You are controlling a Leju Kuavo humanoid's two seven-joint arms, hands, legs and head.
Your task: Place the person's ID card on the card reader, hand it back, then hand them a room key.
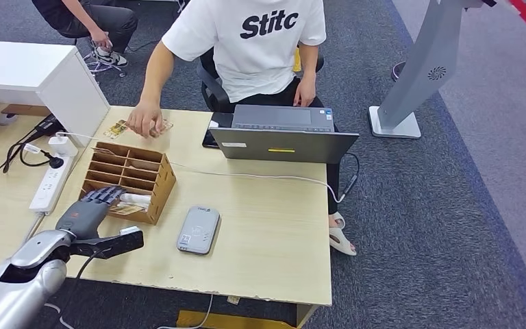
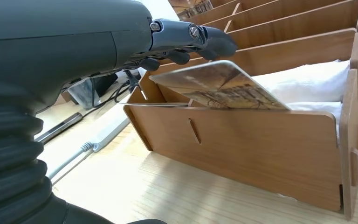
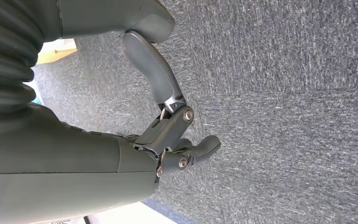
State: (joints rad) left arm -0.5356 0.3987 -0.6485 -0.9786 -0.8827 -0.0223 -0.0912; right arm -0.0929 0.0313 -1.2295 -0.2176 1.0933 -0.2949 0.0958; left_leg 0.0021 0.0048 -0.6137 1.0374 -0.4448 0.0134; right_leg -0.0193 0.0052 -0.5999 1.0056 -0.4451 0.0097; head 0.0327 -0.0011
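My left hand (image 1: 90,208) reaches into the front slot of the wooden card box (image 1: 133,179). A picture-printed room key card (image 2: 219,86) leans out over the box's front wall (image 2: 261,149), and my dark fingers (image 2: 191,37) arch just above it. The card is not held. The grey card reader (image 1: 198,229) lies flat on the table with nothing on it. Across the table, the person's hand (image 1: 144,122) rests on small cards (image 1: 118,128) near the far edge. My right hand (image 3: 172,135) hangs over the carpet and holds nothing.
A laptop (image 1: 281,133) stands at the table's far side in front of the seated person, with a phone (image 1: 210,140) beside it. A white cable (image 1: 260,177) crosses the table (image 1: 267,253). On the left are a power strip (image 1: 51,181) and a white cabinet (image 1: 34,68).
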